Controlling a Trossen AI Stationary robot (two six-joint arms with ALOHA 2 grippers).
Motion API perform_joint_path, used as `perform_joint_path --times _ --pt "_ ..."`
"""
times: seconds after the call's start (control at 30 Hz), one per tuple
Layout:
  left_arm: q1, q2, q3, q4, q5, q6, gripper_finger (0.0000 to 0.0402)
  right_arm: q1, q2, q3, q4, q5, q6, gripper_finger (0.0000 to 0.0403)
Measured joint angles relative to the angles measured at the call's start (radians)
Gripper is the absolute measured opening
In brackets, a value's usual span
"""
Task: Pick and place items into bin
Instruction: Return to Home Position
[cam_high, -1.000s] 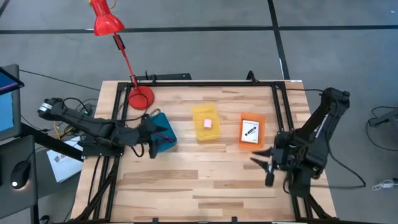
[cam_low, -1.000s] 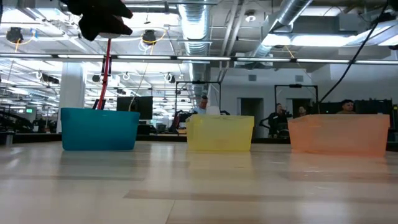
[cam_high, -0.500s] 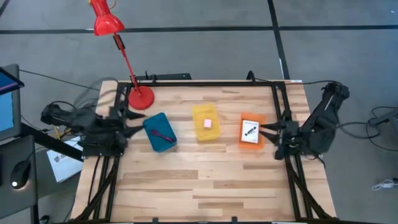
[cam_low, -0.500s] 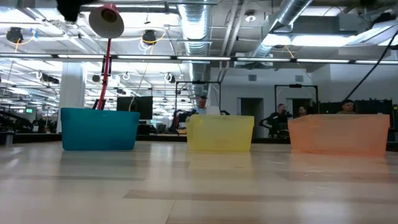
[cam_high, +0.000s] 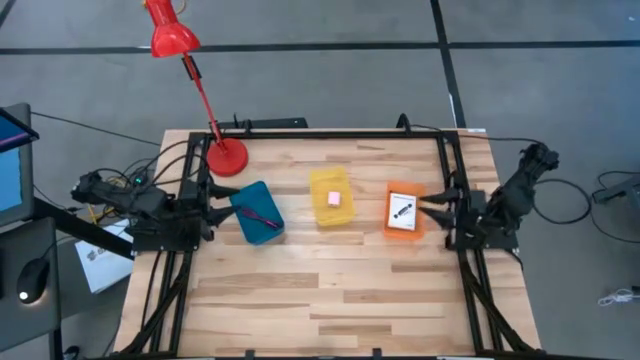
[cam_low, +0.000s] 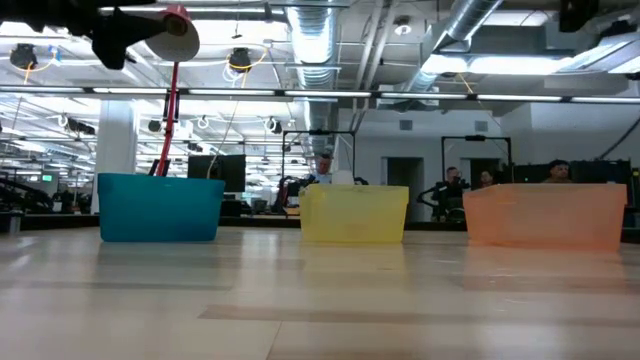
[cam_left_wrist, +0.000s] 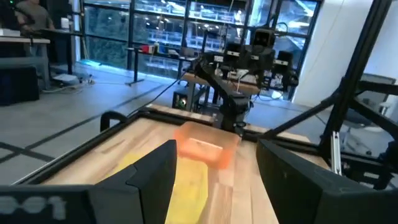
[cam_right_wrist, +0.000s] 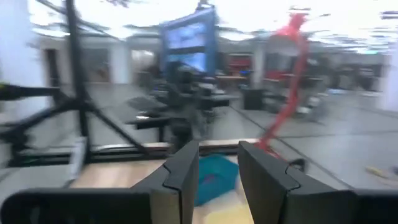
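Observation:
Three bins stand in a row across the table. The teal bin (cam_high: 257, 212) holds the thin purple stick (cam_high: 263, 216). Inside the yellow bin (cam_high: 331, 197) lies the pale pink cube (cam_high: 333, 199). The orange bin (cam_high: 404, 212) holds the white card with the black mark (cam_high: 402, 210). My left gripper (cam_high: 219, 197) (cam_left_wrist: 214, 168) hovers open at the table's left edge, just left of the teal bin, pointing right. My right gripper (cam_high: 434, 208) (cam_right_wrist: 218, 163) hovers open at the right edge, beside the orange bin, pointing left.
A red desk lamp stands with its base (cam_high: 226, 157) on the table's far left corner, and its head (cam_high: 171, 32) reaches beyond the far edge. A black frame (cam_high: 300, 133) runs round the table. Bare wood (cam_high: 320, 290) lies in front of the bins.
My left gripper has drawn back from over the teal bin toward the table's left edge. My right gripper has moved from the near right part of the table toward the far and right edges and turned level, now pointing left beside the orange bin.

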Motion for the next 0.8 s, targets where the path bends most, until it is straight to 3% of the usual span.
perform_joint_path --times 0.17,0.27,0.5,0.67,0.8 --pt "0.0 -0.051 0.0 -0.111 -0.032 -0.068 0.021 -0.025 -0.14 -0.121 -0.012 -0.197 0.053 0.0107" --pt "0.0 -0.078 0.0 -0.139 -0.07 -0.122 0.021 -0.05 -0.2 -0.176 0.061 -0.194 0.02 0.0107" --pt "0.0 -0.088 0.0 -0.138 -0.053 -0.14 0.021 -0.175 -0.25 -0.289 0.117 -0.215 0.013 0.0107" --pt "0.0 -0.088 -0.001 -0.138 -0.114 -0.113 0.021 -0.274 -0.281 -0.345 0.175 -0.473 -0.003 0.0107" --pt "0.0 -0.088 -0.001 -0.14 -0.127 -0.105 0.021 -0.345 -0.302 -0.363 0.193 -0.512 0.011 0.0107"
